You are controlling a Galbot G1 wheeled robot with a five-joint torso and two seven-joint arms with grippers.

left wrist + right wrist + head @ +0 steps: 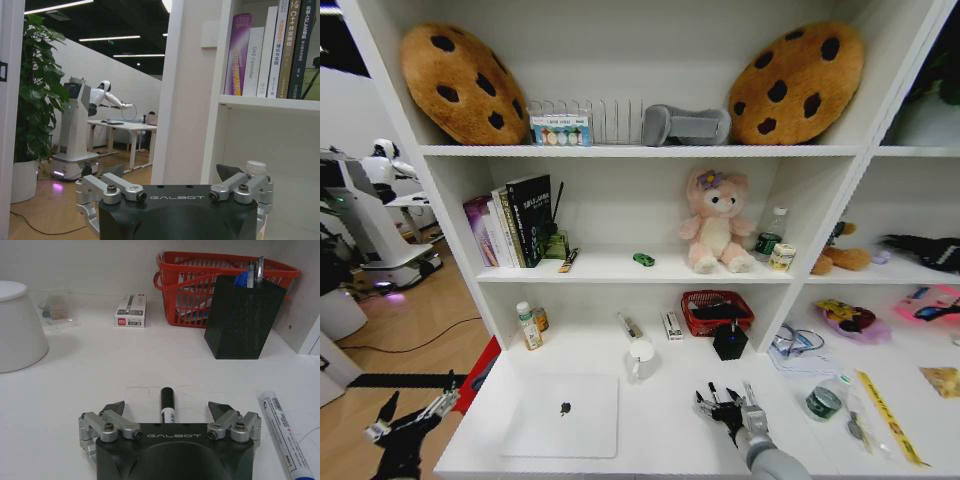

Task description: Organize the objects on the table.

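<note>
Bright even indoor light; soft shadows; head view edges bowed.

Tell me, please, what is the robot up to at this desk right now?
The robot is tidying the table below the shelves. Its right gripper is low over the desktop with open fingers on either side of a black-capped pen, not yet closed on it. A blue-capped pen lies nearby, with a black mesh pen holder beyond. The left gripper hangs open off the desk's left end, holding nothing. The closed laptop lies flat on the desk, and the green toy car sits on a shelf above.
</note>
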